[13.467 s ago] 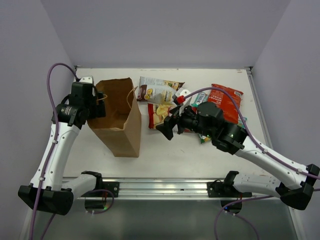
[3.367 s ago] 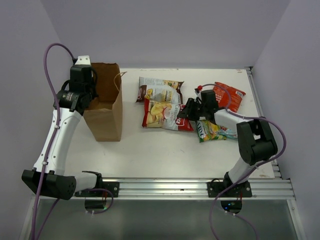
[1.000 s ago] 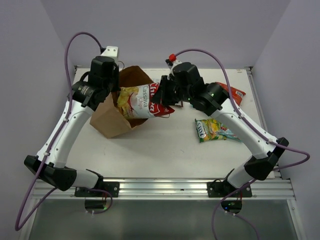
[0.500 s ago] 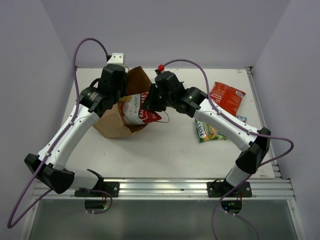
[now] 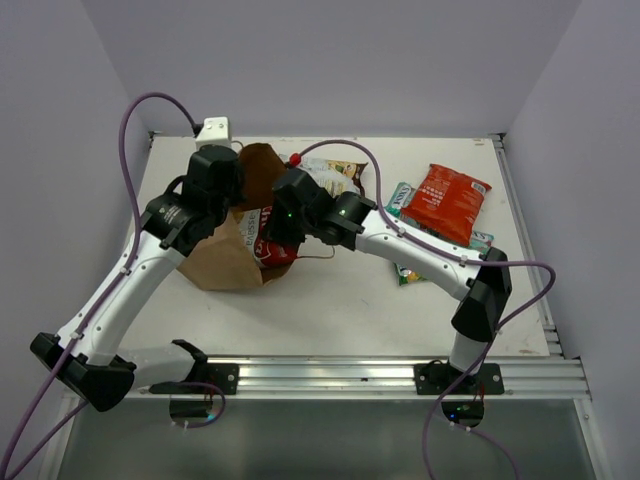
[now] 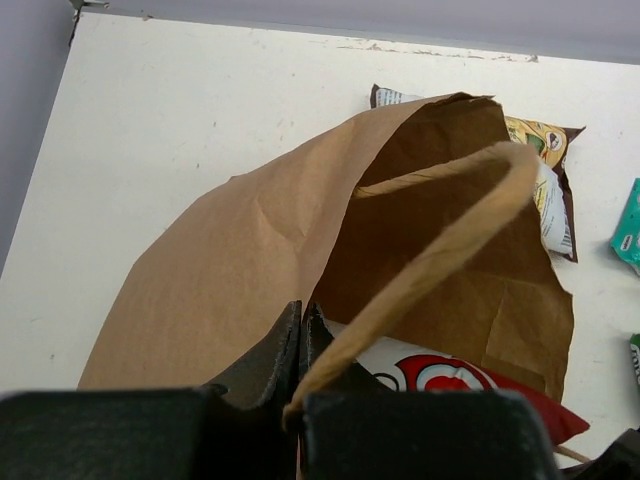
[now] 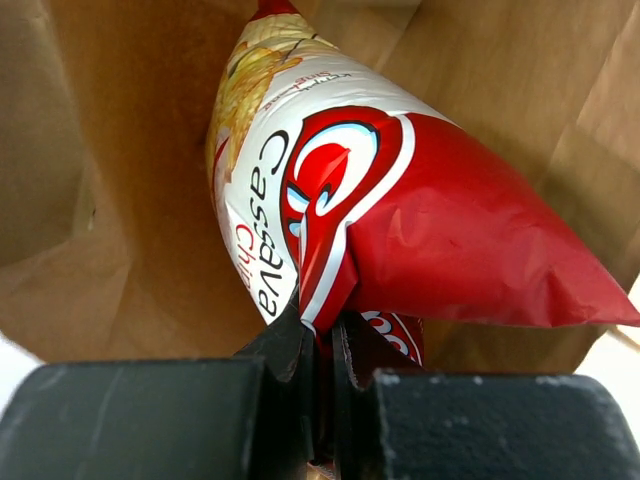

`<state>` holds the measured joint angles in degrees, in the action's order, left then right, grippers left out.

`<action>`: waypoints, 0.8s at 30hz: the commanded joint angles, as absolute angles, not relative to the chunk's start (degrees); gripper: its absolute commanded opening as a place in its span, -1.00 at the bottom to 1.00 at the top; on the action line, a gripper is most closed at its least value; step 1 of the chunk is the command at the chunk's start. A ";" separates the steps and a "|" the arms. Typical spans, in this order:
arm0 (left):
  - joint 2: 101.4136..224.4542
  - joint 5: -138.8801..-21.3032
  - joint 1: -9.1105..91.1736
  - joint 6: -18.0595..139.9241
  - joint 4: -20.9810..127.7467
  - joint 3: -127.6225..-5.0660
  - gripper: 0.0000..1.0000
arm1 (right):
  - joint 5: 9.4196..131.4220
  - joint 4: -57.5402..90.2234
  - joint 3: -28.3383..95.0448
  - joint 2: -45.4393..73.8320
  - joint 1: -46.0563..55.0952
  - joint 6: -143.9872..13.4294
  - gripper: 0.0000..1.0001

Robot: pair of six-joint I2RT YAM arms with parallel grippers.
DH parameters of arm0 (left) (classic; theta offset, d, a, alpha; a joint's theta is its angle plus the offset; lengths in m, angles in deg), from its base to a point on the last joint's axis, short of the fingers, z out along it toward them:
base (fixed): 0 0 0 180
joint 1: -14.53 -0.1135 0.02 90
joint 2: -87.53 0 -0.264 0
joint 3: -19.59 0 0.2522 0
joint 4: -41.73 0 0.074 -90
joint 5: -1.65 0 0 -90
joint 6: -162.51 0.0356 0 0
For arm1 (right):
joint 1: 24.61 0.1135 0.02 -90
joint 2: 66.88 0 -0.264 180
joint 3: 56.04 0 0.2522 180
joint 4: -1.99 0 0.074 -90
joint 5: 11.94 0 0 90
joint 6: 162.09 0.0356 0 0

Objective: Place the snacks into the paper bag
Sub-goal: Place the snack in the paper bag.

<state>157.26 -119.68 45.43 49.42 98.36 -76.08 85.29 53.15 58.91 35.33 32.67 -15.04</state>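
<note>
right gripper [image 7: 318,322] pinched tight on the cassava chips [image 7: 400,230], mostly inside the paper bag [image 6: 220,270]; left gripper [image 6: 300,325] clamps its rim. next, i'd guess: let go.

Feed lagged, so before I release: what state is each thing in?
paper bag: tilted, mouth open
left gripper: shut on the paper bag's rim
right gripper: shut on the cassava chips
cassava chips: partly inside the paper bag
white-brown chips: on table, outside
red-orange bag: on table, outside
candy bag: on table, partly hidden
</note>
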 commanded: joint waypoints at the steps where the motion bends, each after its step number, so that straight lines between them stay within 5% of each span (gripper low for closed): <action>1: 156.00 -121.40 45.82 47.20 95.21 -76.35 -1.00 | 90.18 48.44 62.66 36.82 32.87 -13.11 -1.00; 24: 161.09 -121.58 45.82 46.76 93.72 -74.59 -1.00 | 82.91 44.31 56.25 37.88 30.06 -8.02 -1.00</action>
